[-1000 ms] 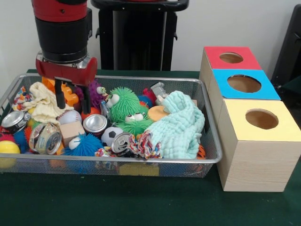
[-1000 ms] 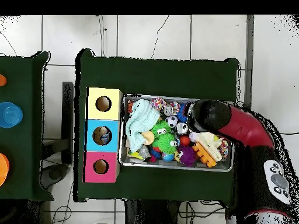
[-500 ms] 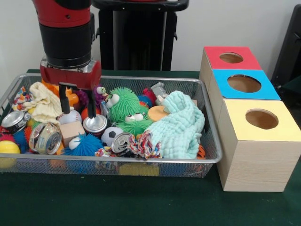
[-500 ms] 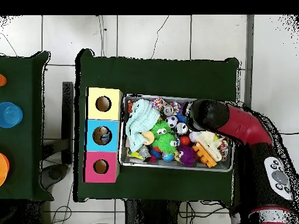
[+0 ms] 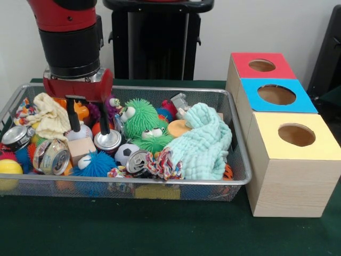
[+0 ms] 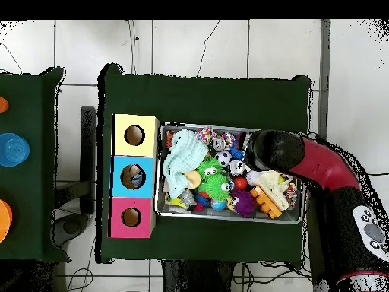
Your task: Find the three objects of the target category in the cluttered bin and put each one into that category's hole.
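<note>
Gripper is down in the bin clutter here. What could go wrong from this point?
The open gripper is over a wooden block, with a silver can against one finger and a cream cloth beside the other. Closing may pinch the can or snag the cloth. The tight pile of toys could shift and push the block away.

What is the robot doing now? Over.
Pincer open, down in the bin. Fingers over the wooden block. Silver can right beside. Nothing held.
</note>
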{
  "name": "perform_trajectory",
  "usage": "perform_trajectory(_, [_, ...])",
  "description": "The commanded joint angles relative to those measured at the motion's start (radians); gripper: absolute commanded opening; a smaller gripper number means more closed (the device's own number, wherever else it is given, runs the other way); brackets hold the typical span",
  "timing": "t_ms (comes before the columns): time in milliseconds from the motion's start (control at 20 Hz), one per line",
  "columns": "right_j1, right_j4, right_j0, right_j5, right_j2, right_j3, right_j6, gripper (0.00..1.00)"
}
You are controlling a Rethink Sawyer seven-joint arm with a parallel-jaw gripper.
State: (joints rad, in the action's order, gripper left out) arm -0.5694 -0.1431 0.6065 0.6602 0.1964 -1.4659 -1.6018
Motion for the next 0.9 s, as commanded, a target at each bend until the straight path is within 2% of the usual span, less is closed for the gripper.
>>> perform_trajectory(50, [-0.105, -0.042, -0.027, 0.088, 0.081, -0.154, 0.074, 1.00])
perform_trajectory(150, [-0.125, -0.046, -0.051, 0.077, 0.053, -0.173, 0.024, 1.00])
perform_trajectory(550, [-0.138, -0.020, -0.040, 0.067, 0.062, -0.216, 0.011, 1.00])
perform_trajectory(750, [-0.125, -0.023, -0.037, 0.057, 0.066, -0.209, 0.016, 1.00])
perform_trajectory(900, [-0.085, -0.047, -0.018, 0.019, 0.071, -0.193, 0.041, 1.00])
